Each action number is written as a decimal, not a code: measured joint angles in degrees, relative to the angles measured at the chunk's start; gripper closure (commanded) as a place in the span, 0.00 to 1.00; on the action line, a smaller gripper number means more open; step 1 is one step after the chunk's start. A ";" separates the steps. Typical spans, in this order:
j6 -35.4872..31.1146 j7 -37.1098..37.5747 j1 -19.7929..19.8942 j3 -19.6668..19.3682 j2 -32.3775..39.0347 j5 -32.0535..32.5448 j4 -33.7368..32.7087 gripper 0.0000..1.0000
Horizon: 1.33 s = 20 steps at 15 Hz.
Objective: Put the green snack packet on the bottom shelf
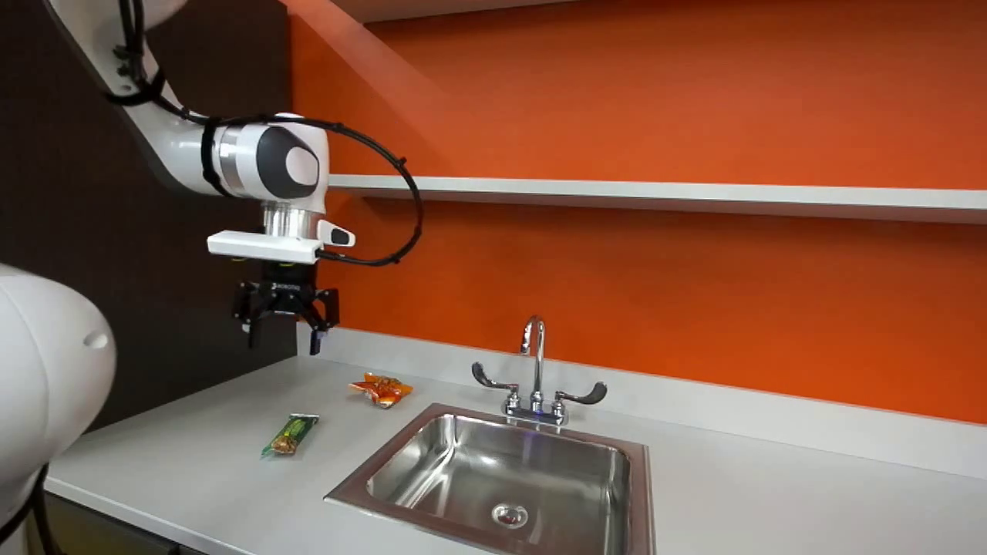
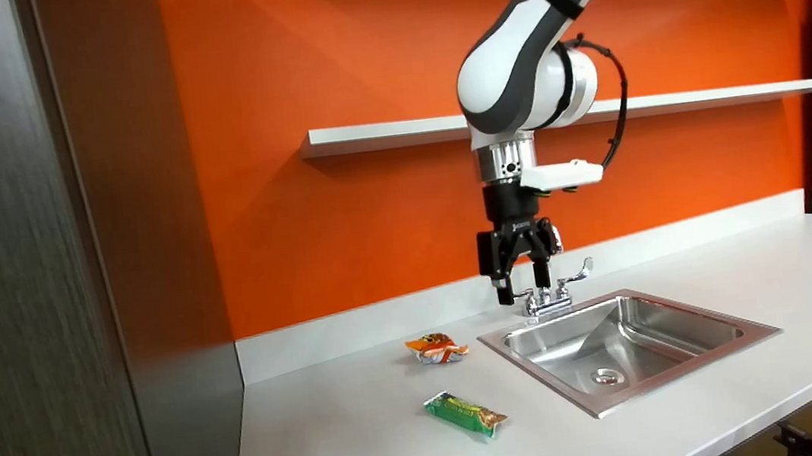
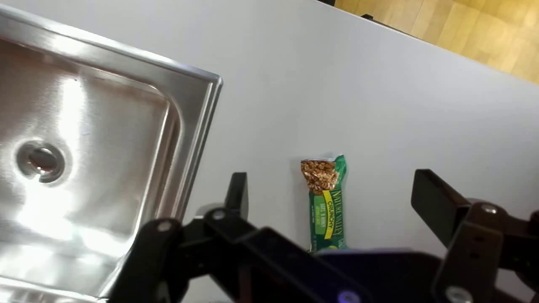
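The green snack packet lies flat on the white countertop, left of the sink. In an exterior view its green side and brown end show. In the wrist view the packet appears between the two fingers, its lower end hidden by the gripper body. My gripper is open and empty, pointing down, well above the countertop; it also shows in an exterior view and in the wrist view. The bottom shelf is a long white board on the orange wall, also visible in an exterior view.
A small orange packet lies near the backsplash; it also shows in an exterior view. The steel sink has a faucet with two handles behind it. A dark cabinet wall bounds the countertop's end. A higher shelf hangs above.
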<state>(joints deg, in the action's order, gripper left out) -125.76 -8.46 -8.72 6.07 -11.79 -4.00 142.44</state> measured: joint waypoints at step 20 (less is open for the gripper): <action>-20.10 2.25 -2.47 2.67 29.06 1.11 -10.59 0.00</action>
<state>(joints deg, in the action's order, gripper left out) -145.87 -6.21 -11.19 8.73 17.26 -2.89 131.85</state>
